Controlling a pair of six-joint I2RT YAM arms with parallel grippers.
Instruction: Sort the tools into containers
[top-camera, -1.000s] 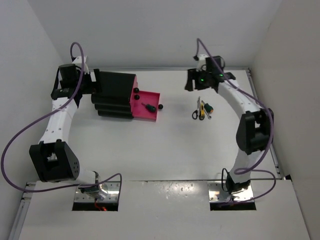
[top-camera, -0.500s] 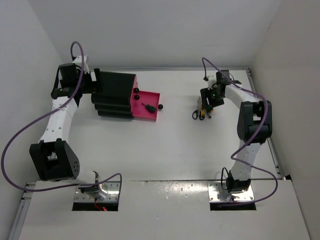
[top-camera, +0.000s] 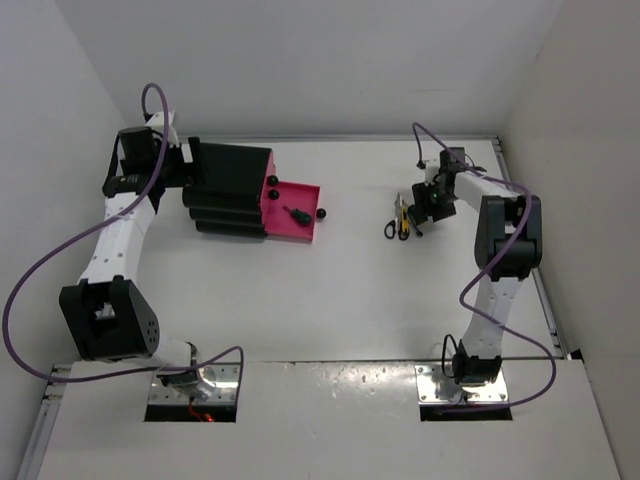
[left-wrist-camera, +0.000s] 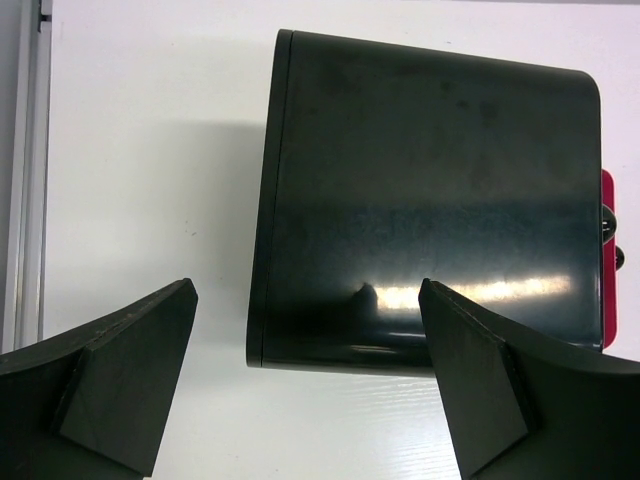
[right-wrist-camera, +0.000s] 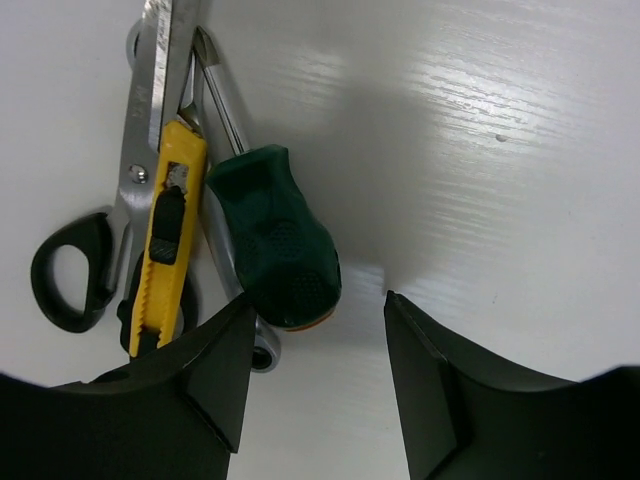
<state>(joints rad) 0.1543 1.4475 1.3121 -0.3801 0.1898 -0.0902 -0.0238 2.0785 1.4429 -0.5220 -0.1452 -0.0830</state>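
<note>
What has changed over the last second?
The right pincer pulled back from the far side and dropped to the tool pile, jaws apart, nothing gripped. The left pincer, black cabinet, open drawer and the screwdriver inside it stayed put.

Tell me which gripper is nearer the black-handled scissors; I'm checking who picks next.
Right. The right gripper hangs over the green screwdriver, right beside the scissors; the left gripper is far off, by the black cabinet.
</note>
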